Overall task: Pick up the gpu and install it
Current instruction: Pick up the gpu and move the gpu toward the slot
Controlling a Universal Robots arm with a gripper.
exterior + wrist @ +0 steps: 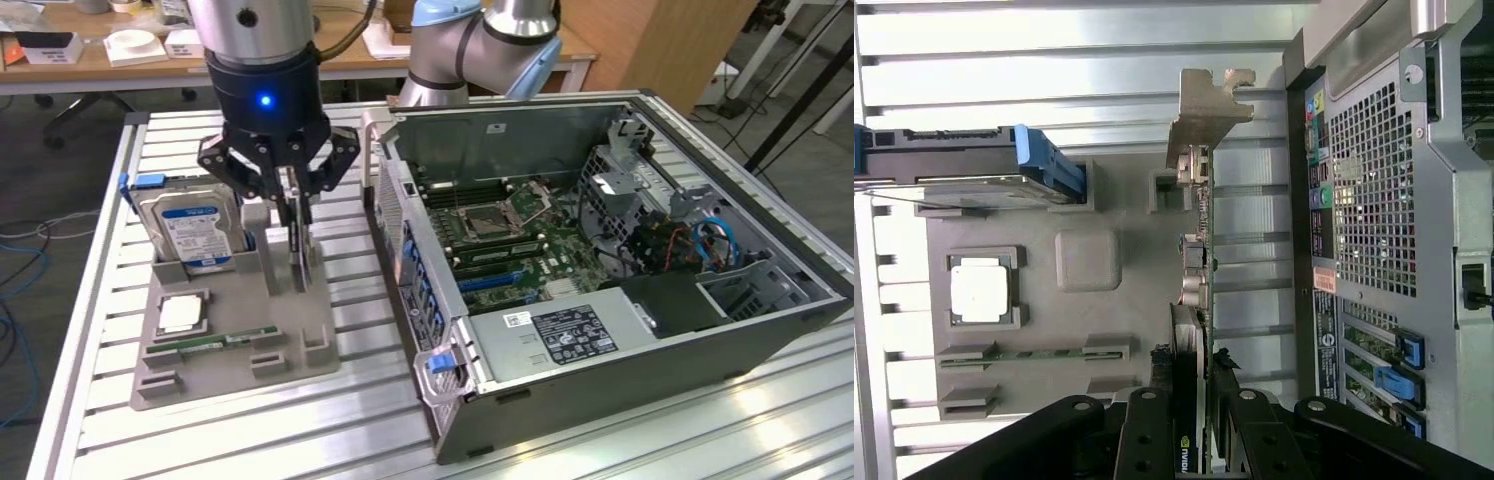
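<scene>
Open PC case [747, 330] sat beside the grey holder tray [227, 365]. The gpu [302, 262] stood on edge in that tray. Gripper [286, 205] was clamped on its top edge, so pick step. Clearing the slot looked to need a straight vertical lift.

Pretty tight: the graphics card [304, 262] in the pincer [287, 220] is flanked by the hard drive [194, 232] and computer case [400, 260], with just a counter [355, 292] strip left free beside the case.

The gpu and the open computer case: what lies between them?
Between gpu and computer case lie only the tray's edge and bare slotted table, in the exterior view.
</scene>
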